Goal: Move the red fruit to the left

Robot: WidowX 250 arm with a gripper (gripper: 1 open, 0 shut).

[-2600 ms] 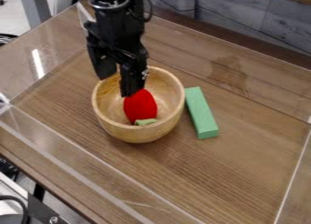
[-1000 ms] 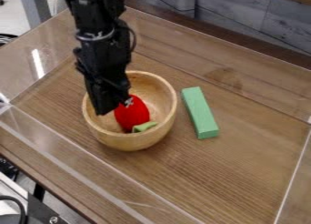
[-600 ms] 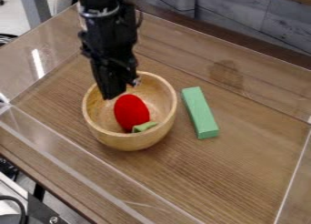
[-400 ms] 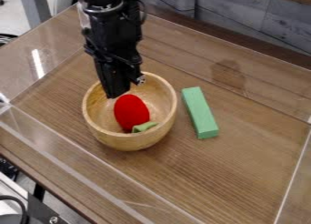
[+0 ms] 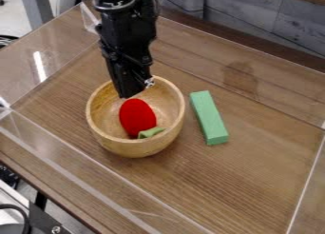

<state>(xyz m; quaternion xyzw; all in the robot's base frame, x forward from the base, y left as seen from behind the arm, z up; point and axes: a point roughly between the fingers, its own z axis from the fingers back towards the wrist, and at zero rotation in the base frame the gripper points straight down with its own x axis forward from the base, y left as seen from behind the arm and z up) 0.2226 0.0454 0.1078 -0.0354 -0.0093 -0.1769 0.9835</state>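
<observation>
While the strawberry (image 5: 137, 115) sits inside the wooden bowl (image 5: 105, 136), leafy cap toward the front rim, the gripper (image 5: 131, 87) hangs just above and behind it, pointing down, fingers off the fruit. Can't really tell how far apart the jaws are. A green block (image 5: 210, 117) lies just right of the bowl on the table (image 5: 241, 195).

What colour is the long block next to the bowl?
Green. The block shows clearly in the camera view.

Red fruit (image 5: 137, 115) — lying in wooden bowl (image 5: 102, 133).
</observation>
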